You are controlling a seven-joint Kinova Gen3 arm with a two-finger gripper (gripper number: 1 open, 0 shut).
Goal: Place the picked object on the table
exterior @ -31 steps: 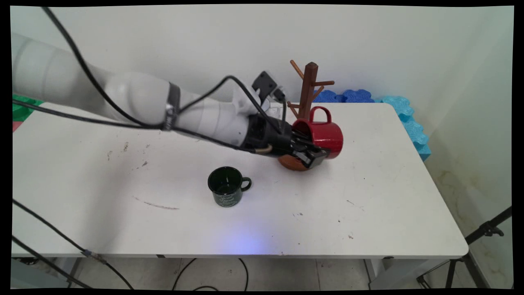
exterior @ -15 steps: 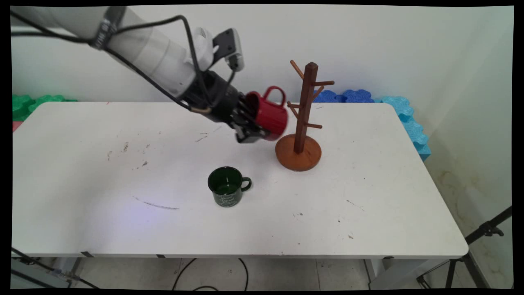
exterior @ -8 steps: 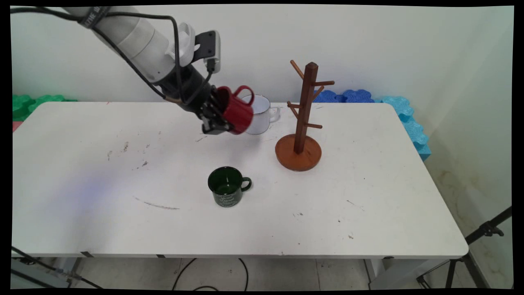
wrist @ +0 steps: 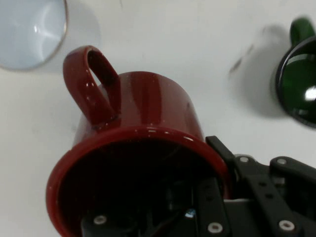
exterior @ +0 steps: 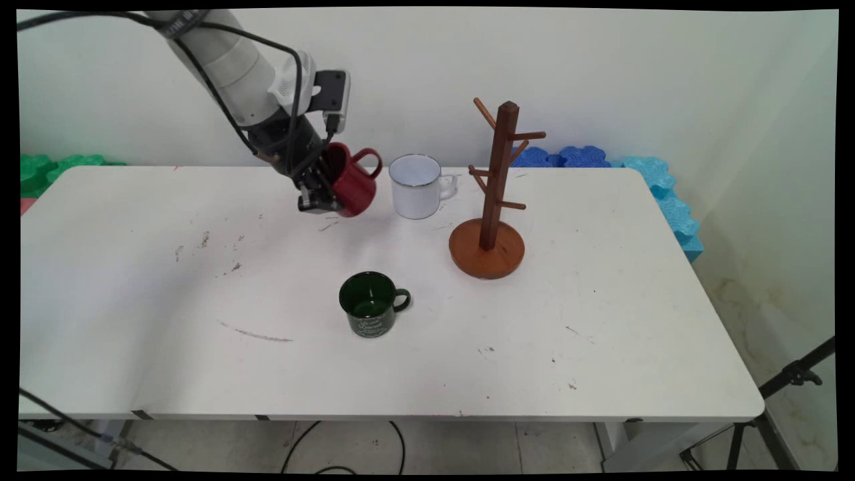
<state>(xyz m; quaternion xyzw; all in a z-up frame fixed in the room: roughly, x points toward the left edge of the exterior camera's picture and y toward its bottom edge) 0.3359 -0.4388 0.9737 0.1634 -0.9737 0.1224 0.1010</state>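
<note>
My gripper (exterior: 319, 194) is shut on the rim of a red mug (exterior: 352, 184), which hangs tilted above the table's far middle, handle up. In the hand view the red mug (wrist: 143, 143) fills the frame, mouth toward the camera, with one finger (wrist: 219, 148) outside its wall and the other inside. A white mug (exterior: 416, 186) stands upright just right of the held mug; its rim (wrist: 29, 34) shows at top left in the hand view. A dark green mug (exterior: 369, 304) sits nearer the front, also seen as the green mug (wrist: 298, 89) at the right edge.
A brown wooden mug tree (exterior: 494, 194) with bare pegs stands on its round base right of the white mug. Blue foam pieces (exterior: 641, 180) lie behind the table's far right corner, green foam (exterior: 40, 170) at the far left. Black tripod legs (exterior: 788, 387) stand at lower right.
The arm has carried the red mug leftward, away from the mug tree's base to a spot left of the white mug, which it has uncovered.
</note>
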